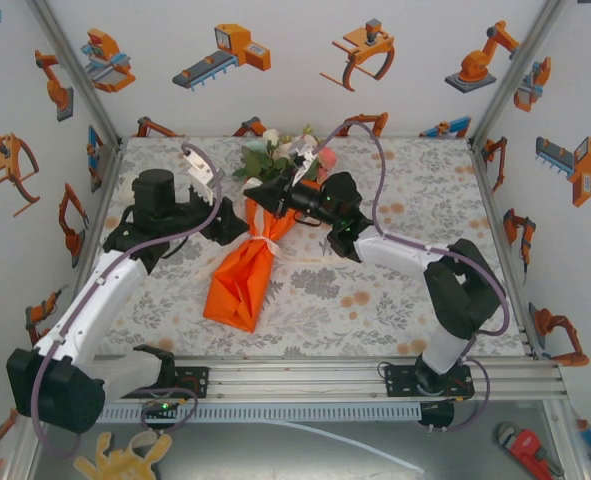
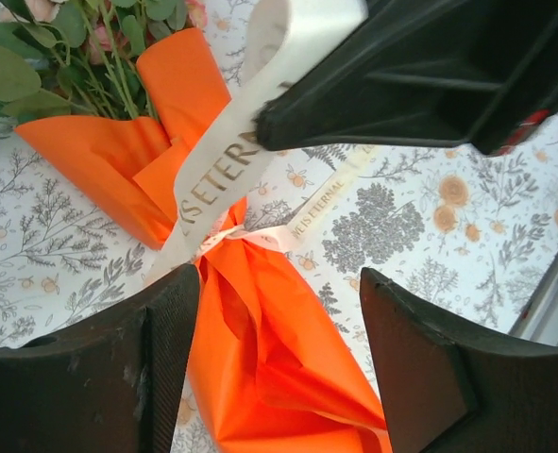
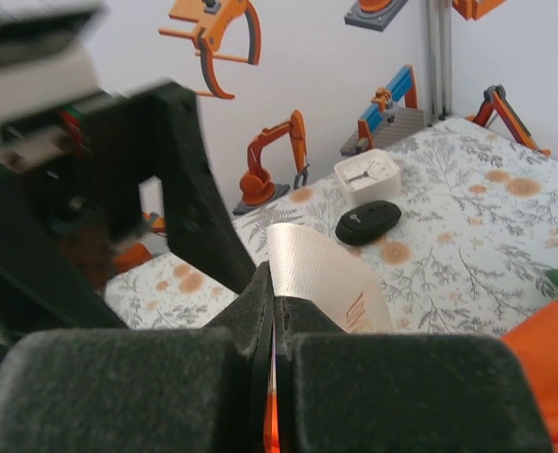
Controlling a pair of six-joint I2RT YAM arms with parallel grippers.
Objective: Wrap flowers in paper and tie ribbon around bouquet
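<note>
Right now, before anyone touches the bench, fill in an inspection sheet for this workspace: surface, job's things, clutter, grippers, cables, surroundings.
Surface: tablecloth, grey-and-orange floral print, lying flat.
Job's things: bouquet lies wrapped in orange paper, flowers toward the back wall; ribbon tied round its waist, one tail drawn up.
Clutter: small white clock and black mouse on the cloth; red wrench off the table, near right corner.
Grippers: right gripper shut on the ribbon tail; left gripper open above the paper, holding nothing.
Cables: purple-grey cables loop along both arms.
Surroundings: white walls with orange robot pictures; metal frame.
</note>
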